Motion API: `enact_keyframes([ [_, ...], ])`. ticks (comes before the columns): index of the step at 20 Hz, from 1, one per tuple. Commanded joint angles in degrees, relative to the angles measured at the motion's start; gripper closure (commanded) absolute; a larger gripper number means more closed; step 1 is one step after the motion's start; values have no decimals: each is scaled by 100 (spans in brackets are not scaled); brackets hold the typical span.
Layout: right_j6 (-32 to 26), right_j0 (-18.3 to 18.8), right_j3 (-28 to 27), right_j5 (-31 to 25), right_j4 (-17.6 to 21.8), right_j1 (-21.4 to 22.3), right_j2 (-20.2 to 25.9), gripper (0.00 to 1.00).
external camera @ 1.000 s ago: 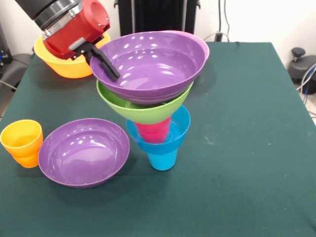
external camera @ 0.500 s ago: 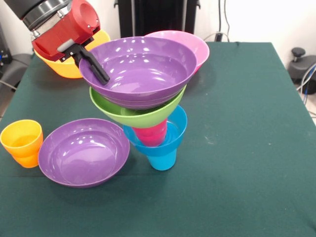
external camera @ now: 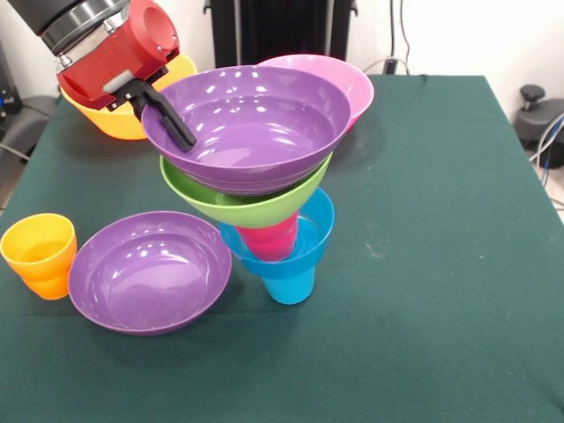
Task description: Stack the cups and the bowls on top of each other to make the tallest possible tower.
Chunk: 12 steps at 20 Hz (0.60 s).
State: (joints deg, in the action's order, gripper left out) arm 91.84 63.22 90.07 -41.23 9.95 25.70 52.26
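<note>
The tower stands mid-table: blue cup (external camera: 291,284), small blue bowl (external camera: 319,231), red cup (external camera: 269,240), lime green bowl (external camera: 238,204), with a wide purple bowl (external camera: 256,132) on top. The upper bowls lean to the left. My gripper (external camera: 172,130) is at the purple bowl's left rim, shut on it, with one black finger (external camera: 172,119) inside the bowl and the other hidden behind the rim. A second purple bowl (external camera: 150,269) lies on the table to the left. A yellow cup (external camera: 37,242) sits at the left edge.
The orange-yellow bowl (external camera: 110,119) sits at the back left, partly behind my gripper. The pink bowl (external camera: 352,88) shows behind the tower's top. The green table (external camera: 441,264) stretches to the right.
From one second ago my gripper moved left with the purple bowl, the green bowl shifted left under it, and the pink bowl came into sight. Nothing has moved in the last half second.
</note>
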Motion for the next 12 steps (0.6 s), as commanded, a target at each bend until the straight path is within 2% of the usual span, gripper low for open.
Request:
enact_keyframes([
  [1, 186, -330, 148, 359, 222, -153, -350, 100],
  [12, 294, -381, 193, 468, 184, -142, -365, 100],
])
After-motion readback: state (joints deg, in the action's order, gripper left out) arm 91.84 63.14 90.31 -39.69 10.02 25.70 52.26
